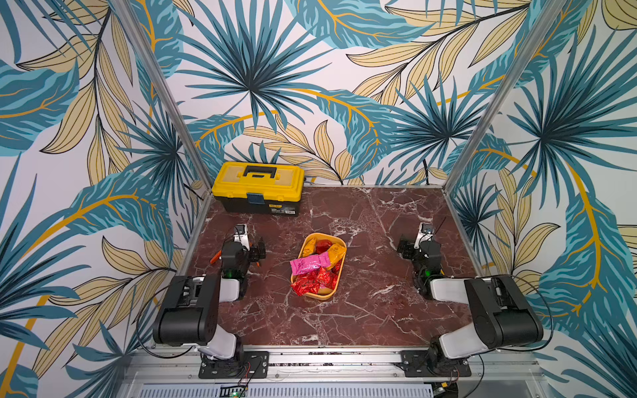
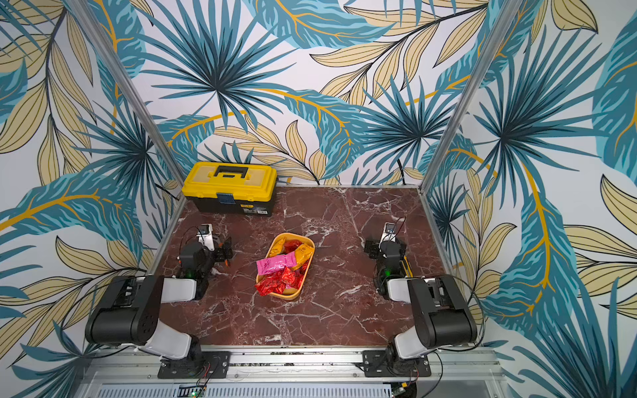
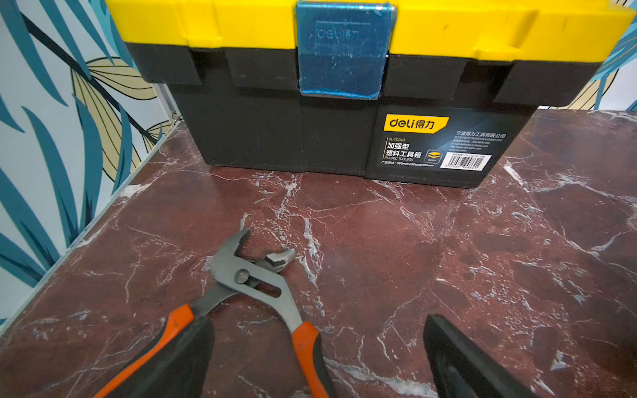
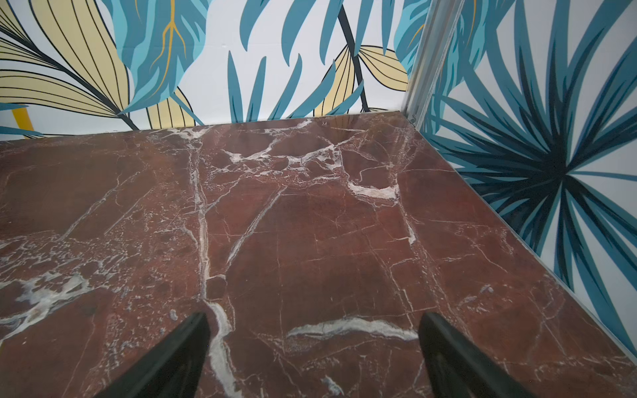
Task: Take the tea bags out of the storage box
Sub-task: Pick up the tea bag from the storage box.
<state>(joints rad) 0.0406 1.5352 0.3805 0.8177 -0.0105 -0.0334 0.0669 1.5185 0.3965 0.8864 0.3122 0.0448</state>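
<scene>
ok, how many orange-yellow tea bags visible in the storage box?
2 orange-yellow tea bags: one at the far-left end of the storage box, one on its far-right side, beside the pink tea bag. More may be hidden under the pile.

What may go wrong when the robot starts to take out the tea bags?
1. The tea bags lie heaped and overlapping in the box; one pinch may drag out several or slip on the foil.
2. The box looks loose and may slide or lift.
3. The pliers lie under the left claw, which may knock them.
</scene>
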